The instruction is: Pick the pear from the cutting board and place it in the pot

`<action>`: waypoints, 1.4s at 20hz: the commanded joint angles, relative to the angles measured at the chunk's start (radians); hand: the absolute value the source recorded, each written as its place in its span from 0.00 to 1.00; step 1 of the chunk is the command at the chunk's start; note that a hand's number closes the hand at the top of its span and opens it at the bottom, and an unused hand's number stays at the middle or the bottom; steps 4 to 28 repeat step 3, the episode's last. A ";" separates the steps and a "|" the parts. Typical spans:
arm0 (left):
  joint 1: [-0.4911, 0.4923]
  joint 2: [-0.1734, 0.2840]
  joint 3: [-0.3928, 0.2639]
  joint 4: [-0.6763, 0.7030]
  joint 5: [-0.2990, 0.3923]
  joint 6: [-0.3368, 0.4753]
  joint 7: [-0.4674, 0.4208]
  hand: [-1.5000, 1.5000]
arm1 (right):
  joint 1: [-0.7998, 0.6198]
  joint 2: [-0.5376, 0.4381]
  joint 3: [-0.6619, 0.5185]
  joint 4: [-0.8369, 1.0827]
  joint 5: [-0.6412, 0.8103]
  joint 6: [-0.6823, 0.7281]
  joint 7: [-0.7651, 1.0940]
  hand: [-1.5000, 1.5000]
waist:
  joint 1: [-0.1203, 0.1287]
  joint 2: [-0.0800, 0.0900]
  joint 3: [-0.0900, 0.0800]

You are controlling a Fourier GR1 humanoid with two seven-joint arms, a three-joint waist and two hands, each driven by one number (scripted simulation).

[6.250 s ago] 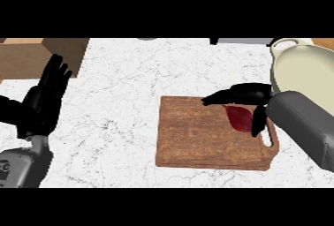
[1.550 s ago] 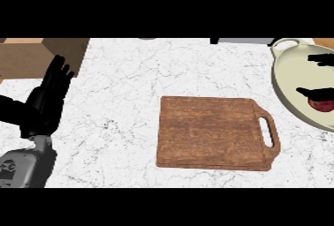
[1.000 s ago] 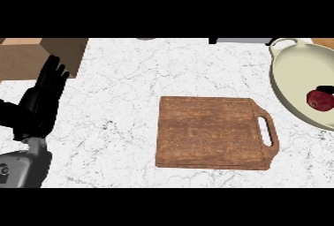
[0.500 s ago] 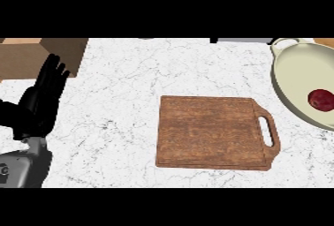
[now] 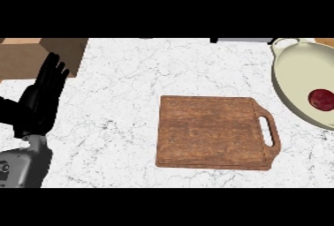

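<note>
Dark red, rounded pear (image 5: pixel 321 99) lies in the pale pot (image 5: pixel 291 75); left hand (image 5: pixel 40 103) rests open, fingers straight

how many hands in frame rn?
1. The left hand shows at the view's left edge, open with fingers up, resting over the counter. The right hand is out of view, so it isn't counted.

Wooden, matt cutting board (image 5: pixel 212 132) on a polished white marble counter (image 5: pixel 130 79).
</note>
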 commanded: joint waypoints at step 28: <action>0.024 -0.012 -0.005 0.002 0.011 -0.015 -0.008 0.50 | 0.019 -0.040 -0.012 0.003 -0.006 0.107 -0.045 0.00 | 0.011 0.000 0.001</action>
